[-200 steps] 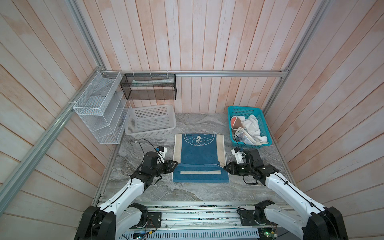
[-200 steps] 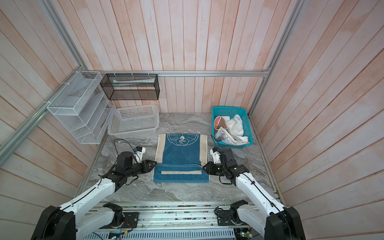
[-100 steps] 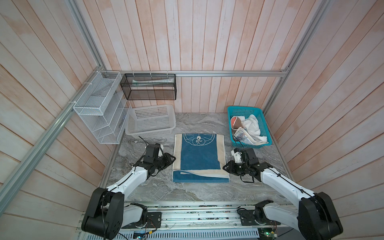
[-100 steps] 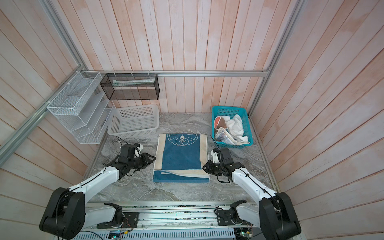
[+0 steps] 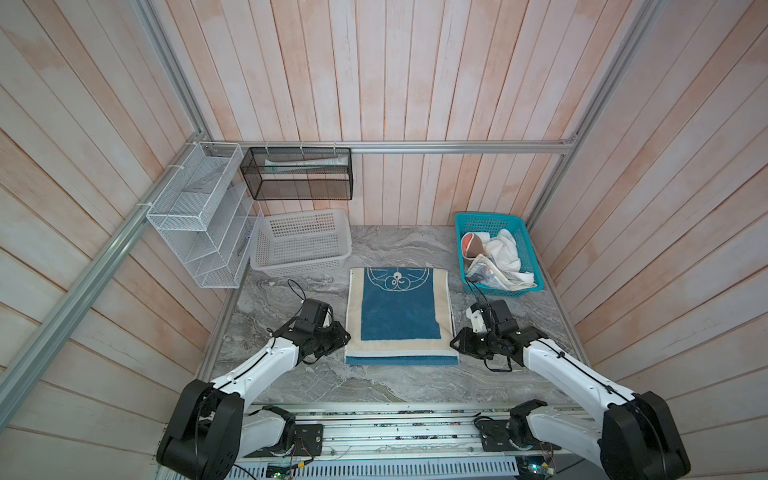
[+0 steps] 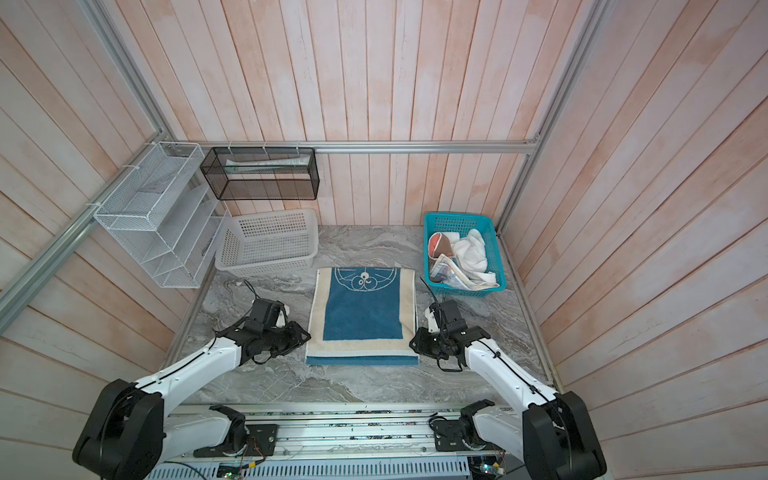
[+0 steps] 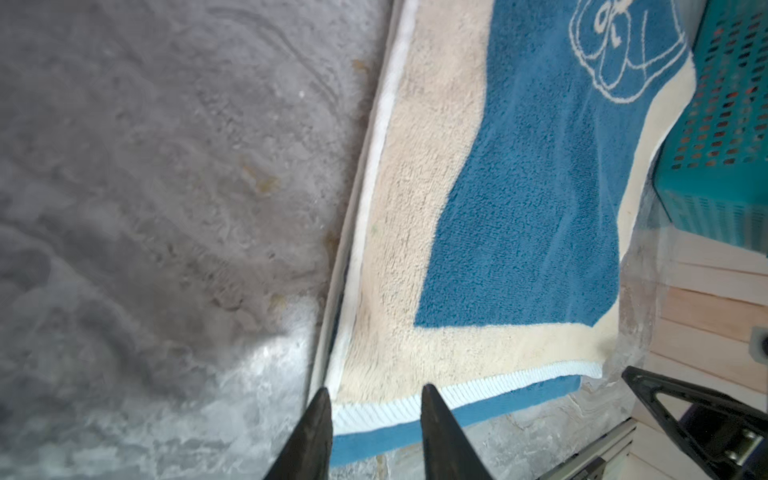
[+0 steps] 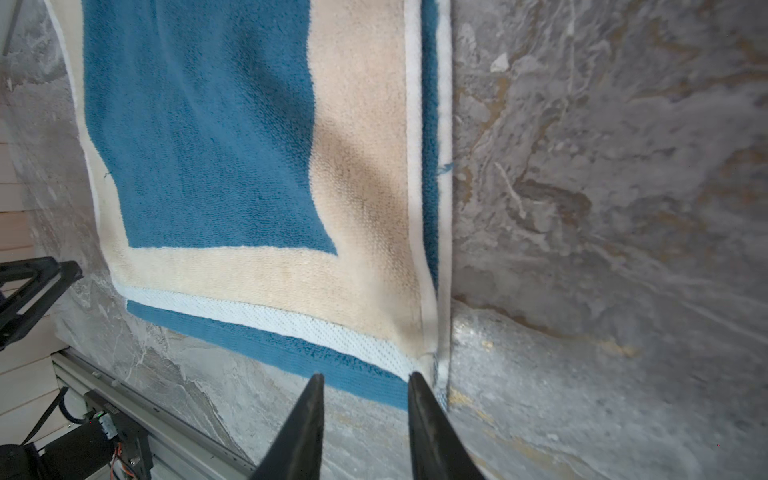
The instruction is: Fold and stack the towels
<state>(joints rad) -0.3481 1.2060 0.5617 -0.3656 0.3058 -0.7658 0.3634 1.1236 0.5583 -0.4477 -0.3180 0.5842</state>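
A blue towel (image 5: 399,316) (image 6: 361,311) with cream borders and a white outline drawing lies folded double on the marble table, its lower blue layer showing along the near edge. My left gripper (image 5: 343,336) (image 7: 376,392) is open at the towel's (image 7: 519,208) near left corner, with nothing clamped. My right gripper (image 5: 455,345) (image 8: 365,376) is open at the towel's (image 8: 199,124) near right corner. A teal basket (image 5: 490,216) at the back right holds a white towel (image 5: 505,249), a salmon-brown towel (image 5: 471,245) and a lettered towel (image 5: 486,270), all crumpled.
A white plastic basket (image 5: 303,214) stands at the back left. A white wire rack (image 5: 195,216) hangs on the left wall and a black mesh basket (image 5: 297,174) on the back rail. Wooden walls close in three sides.
The towel's top layer now lies flat down to the near edge; a second ago a loose cream strip crossed the blue there. The right jaws have spread wider.
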